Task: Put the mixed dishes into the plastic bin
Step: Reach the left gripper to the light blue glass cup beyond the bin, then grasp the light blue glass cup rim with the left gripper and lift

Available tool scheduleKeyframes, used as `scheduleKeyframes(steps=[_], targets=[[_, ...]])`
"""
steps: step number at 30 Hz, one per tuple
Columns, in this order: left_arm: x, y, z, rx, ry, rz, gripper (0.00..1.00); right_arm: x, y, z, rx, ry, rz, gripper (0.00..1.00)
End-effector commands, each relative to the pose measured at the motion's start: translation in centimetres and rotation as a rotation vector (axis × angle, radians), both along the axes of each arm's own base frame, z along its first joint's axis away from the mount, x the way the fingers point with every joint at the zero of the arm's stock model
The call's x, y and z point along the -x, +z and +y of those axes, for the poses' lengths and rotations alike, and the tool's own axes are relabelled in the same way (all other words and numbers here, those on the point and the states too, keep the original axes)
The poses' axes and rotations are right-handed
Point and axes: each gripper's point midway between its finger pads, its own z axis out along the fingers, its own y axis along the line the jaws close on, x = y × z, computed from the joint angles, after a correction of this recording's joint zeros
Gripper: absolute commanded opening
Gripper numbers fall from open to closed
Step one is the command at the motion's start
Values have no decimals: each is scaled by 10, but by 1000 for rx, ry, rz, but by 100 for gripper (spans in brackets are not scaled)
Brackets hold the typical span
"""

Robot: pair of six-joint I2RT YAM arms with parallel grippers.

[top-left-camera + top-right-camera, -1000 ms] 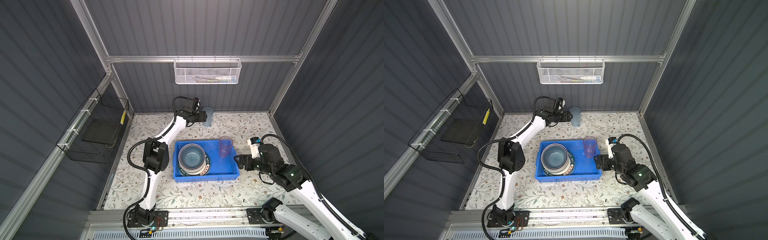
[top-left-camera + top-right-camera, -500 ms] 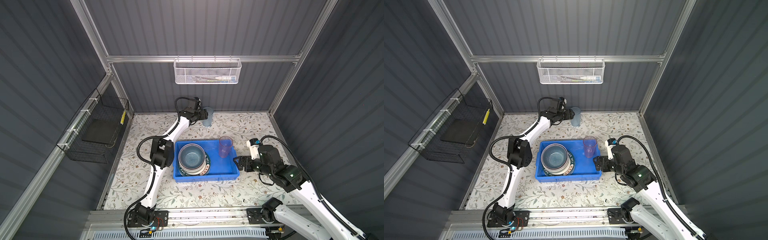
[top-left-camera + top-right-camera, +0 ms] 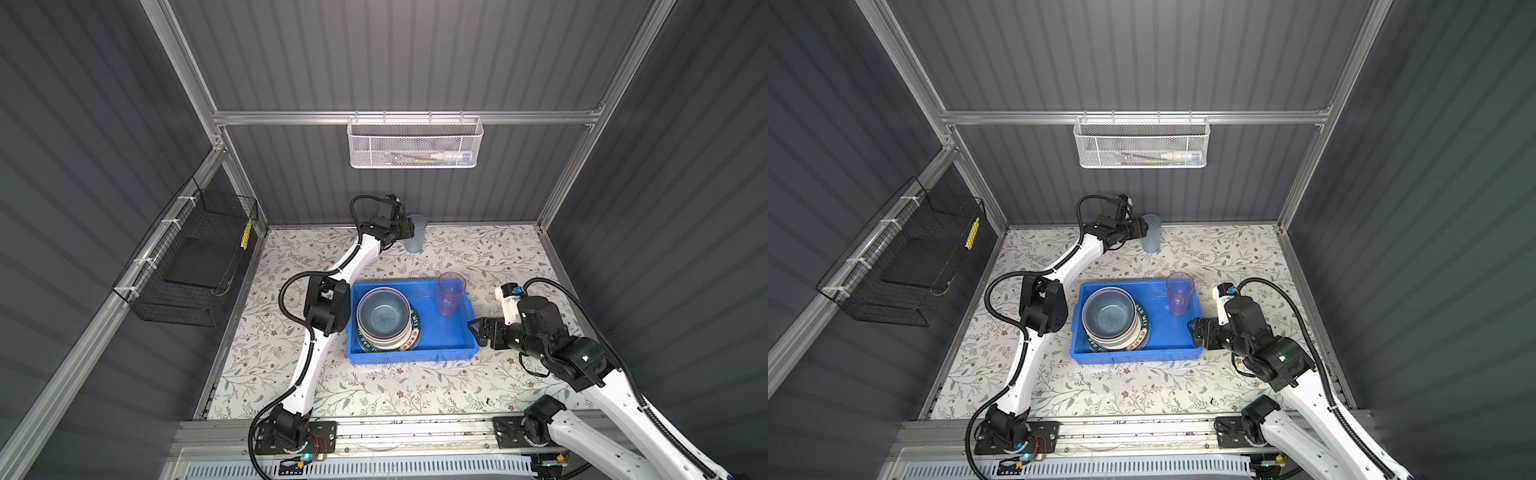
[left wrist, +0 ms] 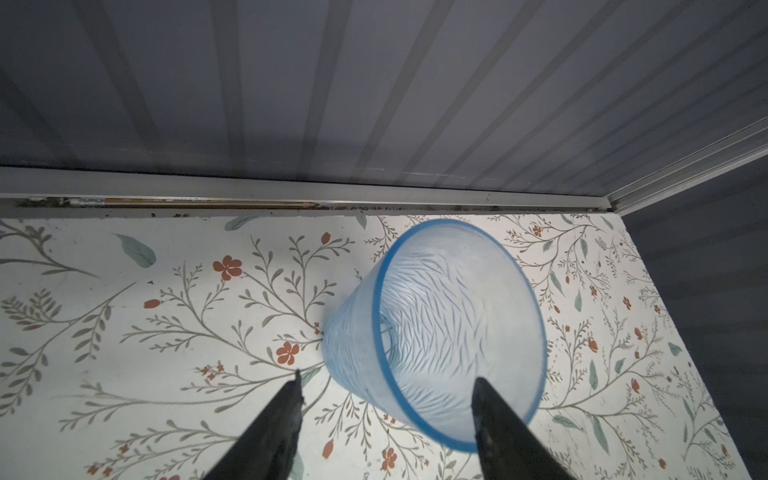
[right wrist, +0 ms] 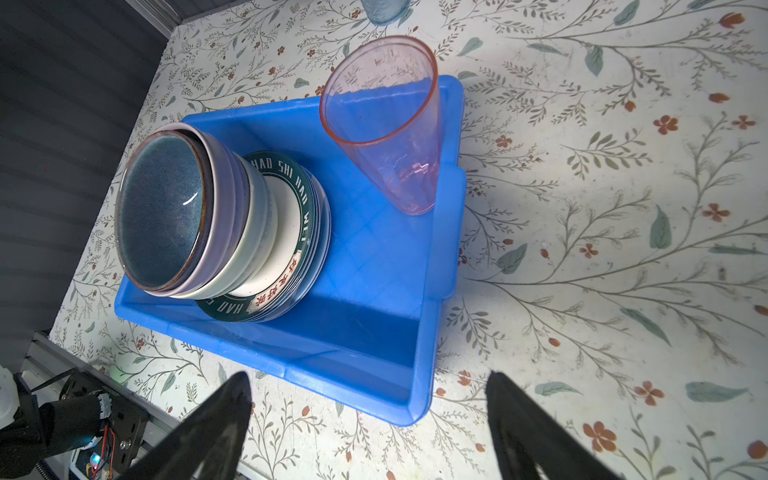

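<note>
The blue plastic bin (image 3: 411, 357) (image 3: 1138, 357) (image 5: 424, 291) sits mid-table. In it a dark-blue bowl (image 3: 382, 311) (image 3: 1106, 311) (image 5: 162, 212) tops nested lilac and pale-green bowls on a green lettered plate (image 5: 299, 195). A pink tumbler (image 3: 450, 295) (image 3: 1179, 293) (image 5: 386, 124) stands upright in the bin's far right corner. A blue tumbler (image 3: 415, 237) (image 3: 1151, 239) (image 4: 436, 324) stands upright by the back wall. My left gripper (image 3: 409, 230) (image 3: 1144, 228) (image 4: 387, 376) is open, one finger over the tumbler's mouth, the other outside its wall. My right gripper (image 3: 477, 332) (image 3: 1195, 330) (image 5: 369, 376) is open and empty at the bin's right end.
A white mesh basket (image 3: 415, 143) hangs on the back wall and a black wire basket (image 3: 199, 257) on the left wall. The left arm's elbow (image 3: 326, 305) sits close to the bin's left side. A metal rail (image 4: 374, 199) runs behind the blue tumbler.
The left arm's elbow has swung right towards the bin, and its jaws have narrowed a little at the blue tumbler. The right gripper has barely moved.
</note>
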Motion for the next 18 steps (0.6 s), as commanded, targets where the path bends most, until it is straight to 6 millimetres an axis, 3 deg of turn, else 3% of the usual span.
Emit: scheduleKeyframes(steps=[1,18], targets=[[-4,-1,8,-43,8,-4,62,4,-4,-1,0,-1,18,89],[9,-13,20,-82,-7,52,34,5,-6,-2,-7,-15,28,89]])
